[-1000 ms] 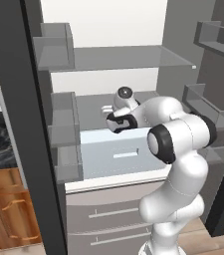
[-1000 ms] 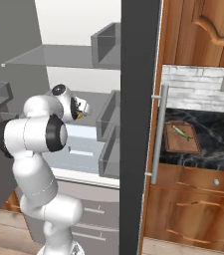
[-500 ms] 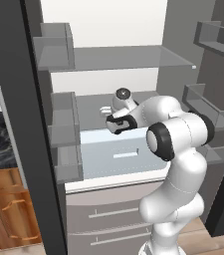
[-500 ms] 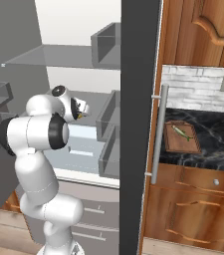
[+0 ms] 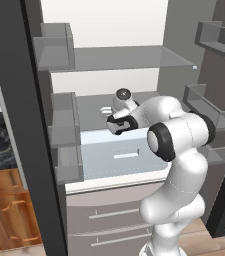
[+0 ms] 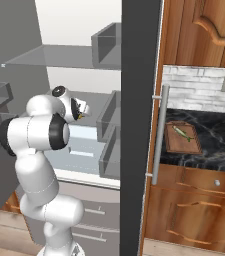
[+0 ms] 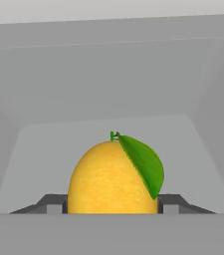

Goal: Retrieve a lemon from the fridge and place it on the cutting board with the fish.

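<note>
lemon: the lemon (image 7: 112, 177) sits dead centre low in the hand view, on the grey shelf floor inside the fridge (image 5: 119, 60); a green leaf (image 7: 144, 164) hangs off its stem toward 4 o'clock.
gripper: the gripper (image 7: 112, 204) brackets the fruit, one dark fingertip (image 7: 54, 203) at 9 o'clock of it and the other at 3 o'clock; both tips sit against the lemon's flanks with no gap visible. Jaws partly closed around the lemon; whether they press it firmly I cannot tell.
room around fruit: bare shelf runs from the lemon toward 12 o'clock up to the back wall; side walls slope in at 10 and 2 o'clock, well apart from it.
arm: in the left base view the gripper (image 5: 115, 119) reaches in over the middle shelf, above the pale drawer front (image 5: 121, 156).
edges: left door bins (image 5: 64, 131) stand at 9 o'clock of the hand, right door bins (image 5: 204, 105) at 3 o'clock; glass shelf edge (image 5: 119, 66) overhead at 12 o'clock.
fridge door: in the right base view its dark edge (image 6: 139, 125) and silver handle (image 6: 159, 135) stand between arm and counter.
cutting board: the cutting board (image 6: 183, 139) lies on the black counter (image 6: 219, 145) at 3 o'clock of the door, with the fish (image 6: 182, 133) on it.
</note>
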